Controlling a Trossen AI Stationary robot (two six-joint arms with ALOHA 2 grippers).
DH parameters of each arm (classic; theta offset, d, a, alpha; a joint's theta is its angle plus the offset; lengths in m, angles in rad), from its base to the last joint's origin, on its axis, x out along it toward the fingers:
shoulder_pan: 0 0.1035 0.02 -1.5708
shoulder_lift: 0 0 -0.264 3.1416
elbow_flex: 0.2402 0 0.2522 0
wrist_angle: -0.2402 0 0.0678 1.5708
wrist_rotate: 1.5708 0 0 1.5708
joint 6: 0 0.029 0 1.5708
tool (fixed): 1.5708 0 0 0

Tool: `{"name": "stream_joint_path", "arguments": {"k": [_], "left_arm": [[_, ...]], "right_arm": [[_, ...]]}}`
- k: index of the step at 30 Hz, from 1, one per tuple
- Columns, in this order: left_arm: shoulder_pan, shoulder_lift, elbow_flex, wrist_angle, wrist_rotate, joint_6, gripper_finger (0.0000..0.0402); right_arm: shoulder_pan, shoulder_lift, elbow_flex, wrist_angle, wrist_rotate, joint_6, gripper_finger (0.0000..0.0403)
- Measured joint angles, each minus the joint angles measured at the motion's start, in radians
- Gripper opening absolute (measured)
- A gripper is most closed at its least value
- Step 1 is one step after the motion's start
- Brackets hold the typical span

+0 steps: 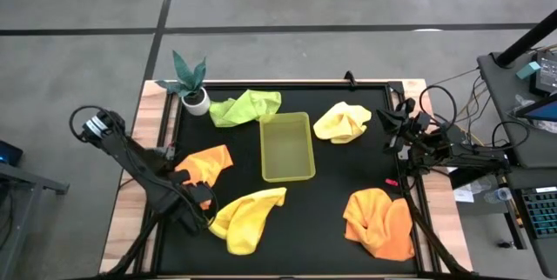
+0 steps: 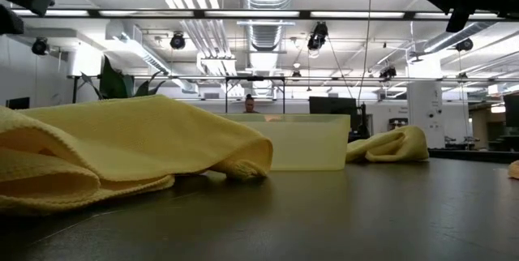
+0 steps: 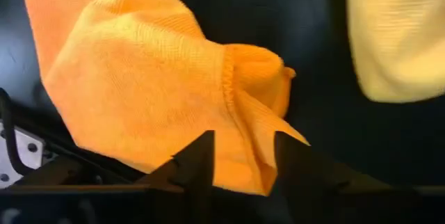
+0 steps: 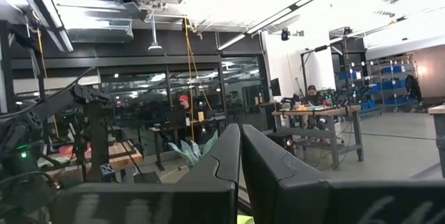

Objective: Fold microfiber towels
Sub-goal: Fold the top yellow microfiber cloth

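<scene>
The black table [image 1: 348,167] carries 5 fuzzy, crumpled cloths around a rigid translucent yellow-green tray [image 1: 287,146]. The 2 orange towels lie one at the near right [image 1: 379,221] and one at the left [image 1: 207,163]; 2 pale yellow towels [image 1: 248,216] [image 1: 342,122] and 1 light green towel [image 1: 244,106] fill the rest. The left gripper [image 3: 240,161] hovers with fingers parted over the left orange towel's ribbed hem. The right gripper [image 4: 240,158] waits at the table's right edge, fingers pressed together.

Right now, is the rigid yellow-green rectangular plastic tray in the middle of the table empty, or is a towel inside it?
Empty. In the high view the rigid yellow-green rectangular plastic tray shows only its bare floor.
</scene>
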Motion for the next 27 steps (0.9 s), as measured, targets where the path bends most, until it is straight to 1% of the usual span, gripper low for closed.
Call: {"name": "stream_joint_path", "arguments": {"k": [2, 4, 8, 19, 21, 25, 27], "left_arm": [[0.0, 0.0, -0.017, 0.0, -0.025, -0.001, 0.0161], [0.0, 0.0, -0.035, 0.003, -0.032, -0.001, 0.0167], [0.001, 0.0, -0.055, 0.008, -0.037, -0.002, 0.0166], [0.001, 0.0, -0.047, 0.046, -0.043, -0.003, 0.0161], [0.001, -0.002, -0.047, 0.055, -0.043, -0.003, 0.0161], [0.009, -0.003, -0.026, 0.077, -0.049, -0.003, 0.0161], [0.014, -0.003, -0.004, 0.088, -0.07, 0.0, 0.0161]], "right_arm": [[0.0, 0.0, 0.0, 0.0, 0.0, 0.0, 0.0009], [0.0, 0.0, 0.0, -0.002, 0.0, -0.001, 0.0009], [0.0, 0.0, 0.0, -0.012, 0.0, -0.001, 0.0009], [0.0, 0.001, 0.0, -0.02, -0.002, 0.012, 0.0009], [0.0, 0.013, 0.0, -0.019, -0.045, 0.023, 0.0009], [0.0, 0.074, 0.0, 0.026, -0.18, 0.031, 0.0009], [0.0, 0.121, 0.0, 0.07, -0.21, 0.045, 0.0009]]}}
